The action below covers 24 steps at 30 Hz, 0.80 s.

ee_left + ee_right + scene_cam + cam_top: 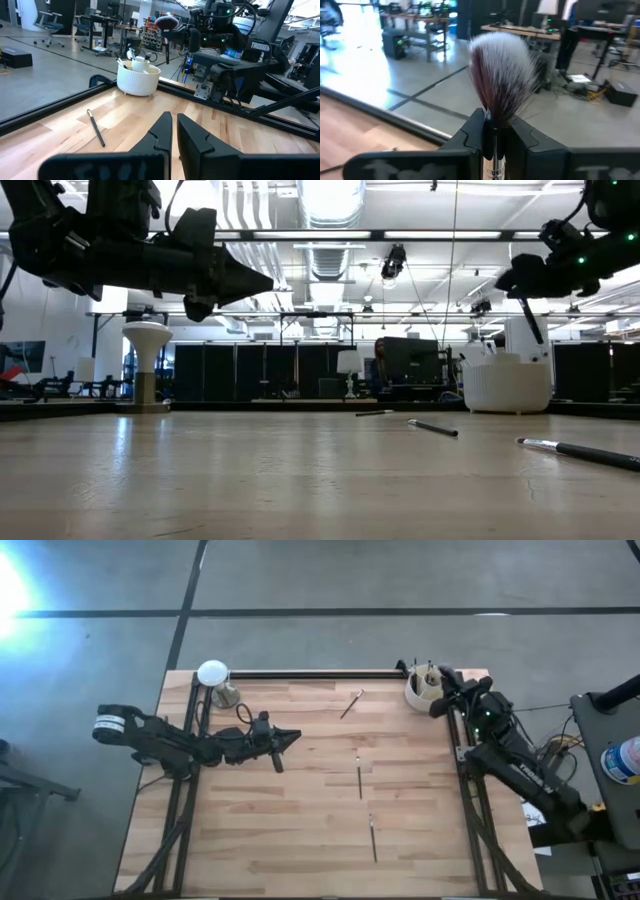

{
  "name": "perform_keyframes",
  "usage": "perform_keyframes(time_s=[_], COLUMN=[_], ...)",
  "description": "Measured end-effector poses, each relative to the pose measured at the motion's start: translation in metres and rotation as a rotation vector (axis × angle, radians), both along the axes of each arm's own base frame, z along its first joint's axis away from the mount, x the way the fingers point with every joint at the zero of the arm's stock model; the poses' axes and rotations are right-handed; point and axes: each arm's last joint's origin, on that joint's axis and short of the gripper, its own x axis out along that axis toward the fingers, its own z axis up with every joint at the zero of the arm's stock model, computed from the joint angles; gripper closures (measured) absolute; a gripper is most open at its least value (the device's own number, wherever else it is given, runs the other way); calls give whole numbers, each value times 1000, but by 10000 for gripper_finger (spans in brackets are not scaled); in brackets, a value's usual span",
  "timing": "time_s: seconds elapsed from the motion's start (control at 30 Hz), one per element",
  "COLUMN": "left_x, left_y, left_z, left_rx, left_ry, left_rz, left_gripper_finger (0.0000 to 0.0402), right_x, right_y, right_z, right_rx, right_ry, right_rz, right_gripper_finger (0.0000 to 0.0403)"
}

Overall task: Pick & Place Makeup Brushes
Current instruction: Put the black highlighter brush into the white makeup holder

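A wide fluffy makeup brush [502, 75] with a dark, pale-tipped head sits in my right gripper [495, 132], which is shut on it at the table's far right corner, beside and above a white cup [415, 696] that holds more brushes. Three thin makeup brushes lie flat on the wooden table: one far [351, 704], one in the middle [359, 778], one near [373, 837]. My left gripper [292, 738] hovers shut and level over the table's left half, with nothing in it. My right gripper pinches the fluffy brush between its two fingers at the silvery ferrule [493, 159], just under the head. The head stands above the fingers, and the thin handle [531, 320] slants down below them toward the cup [505, 385]. The brush is lifted clear.
A white mushroom-shaped lamp [212, 673] stands at the far left corner. A black rail [310, 673] runs along the far edge, and arm frames run down both sides. Bare wood lies between the loose brushes.
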Motion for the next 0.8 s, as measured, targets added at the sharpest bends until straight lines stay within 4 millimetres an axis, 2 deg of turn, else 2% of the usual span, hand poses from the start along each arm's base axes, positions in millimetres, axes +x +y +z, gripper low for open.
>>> perform_keyframes(time_s=[0.33, 0.53, 0.8], left_x=[0, 2, 2], left_y=[0, 0, 0], left_z=[0, 3, 3], left_rx=[6, 9, 15], left_ry=[1, -7, -5], left_rz=[1, 2, 4], left_gripper_finger=[381, 381, 381], right_x=[-11, -13, -11], right_y=[-5, -5, -7], right_z=[-44, -37, -39], right_rx=[-128, -204, -163], right_ry=[-78, -79, -104], right_rz=[-211, -261, -277], right_gripper_finger=[367, 367, 367])
